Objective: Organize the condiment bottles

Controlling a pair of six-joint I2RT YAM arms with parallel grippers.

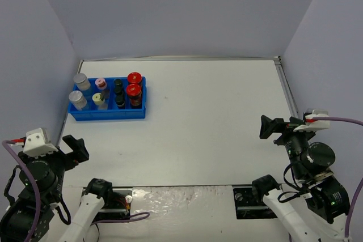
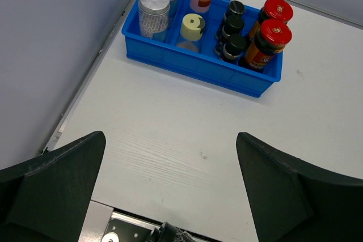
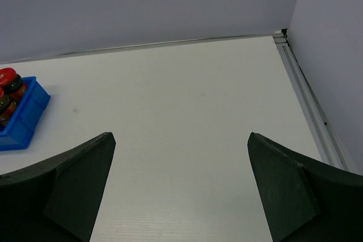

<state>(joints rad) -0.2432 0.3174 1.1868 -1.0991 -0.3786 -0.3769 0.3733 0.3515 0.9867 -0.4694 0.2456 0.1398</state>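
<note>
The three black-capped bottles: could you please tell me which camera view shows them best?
The left wrist view: the black-capped bottles appear large, each cap distinct in its row within the blue tray. The top external view shows them small and dark. The right wrist view catches only the tray's end with a red-lidded jar.

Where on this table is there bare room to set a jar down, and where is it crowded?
Bare: all the table right of the blue tray, out to the right wall, and the strip between tray and left gripper. Crowded: only inside the tray, where the jars stand packed.
</note>
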